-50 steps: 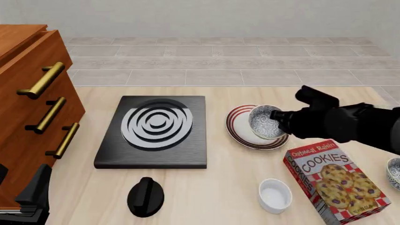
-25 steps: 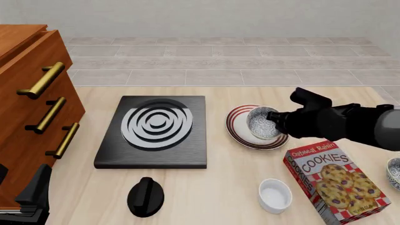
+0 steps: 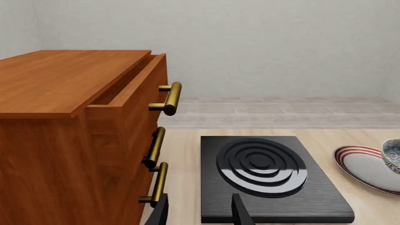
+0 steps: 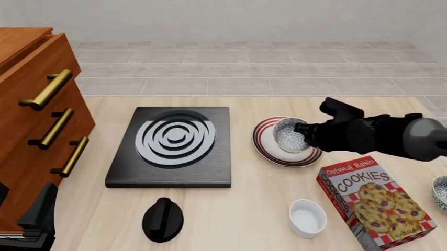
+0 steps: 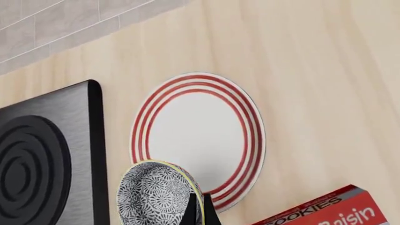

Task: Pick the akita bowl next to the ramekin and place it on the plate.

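Small grey-white speckled akita bowl point(image 4: 289, 134) with dark patterned outside — tilted, mouth toward the camera, over the round white plate with red-brown rim stripes point(image 4: 265, 142), frame centre-right. Right end effector point(image 4: 304, 132) clamped on the bowl's rim; the right wrist view shows the fingers pinching the rim edge. Over the last second the bowl has come lower and a bit further left over the plate, arm flattening out — judgement: placing step nearly done, release still to come. Can't tell if the bowl touches the plate yet.

Plain white ramekin point(image 4: 307, 217) lower right, beside the red cookie box point(image 4: 376, 203). Black square stove with white rings point(image 4: 173, 144) left of the plate on the wooden tabletop point(image 4: 231, 214). Left end effector point(image 3: 198, 212) idle lower left, fingers apart.
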### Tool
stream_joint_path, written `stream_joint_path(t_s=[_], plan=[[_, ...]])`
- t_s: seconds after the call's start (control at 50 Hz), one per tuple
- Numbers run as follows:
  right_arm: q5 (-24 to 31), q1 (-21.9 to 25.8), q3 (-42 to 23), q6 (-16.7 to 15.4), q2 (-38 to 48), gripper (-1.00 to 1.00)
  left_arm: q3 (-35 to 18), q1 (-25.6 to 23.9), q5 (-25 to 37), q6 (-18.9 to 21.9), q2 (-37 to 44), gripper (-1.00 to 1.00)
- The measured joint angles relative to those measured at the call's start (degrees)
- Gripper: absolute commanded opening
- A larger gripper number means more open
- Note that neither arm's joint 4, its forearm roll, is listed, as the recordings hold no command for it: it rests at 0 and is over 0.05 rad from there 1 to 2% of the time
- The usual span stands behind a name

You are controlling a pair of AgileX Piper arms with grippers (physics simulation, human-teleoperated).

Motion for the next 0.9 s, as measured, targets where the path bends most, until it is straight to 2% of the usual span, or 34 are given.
stream_joint_path(t_s=[0.9], plan=[[-3.0, -2.1, -4.9, -2.0, 8.3, -1.00, 0.0, 0.0, 0.0, 0.0, 0.0, 1.00]])
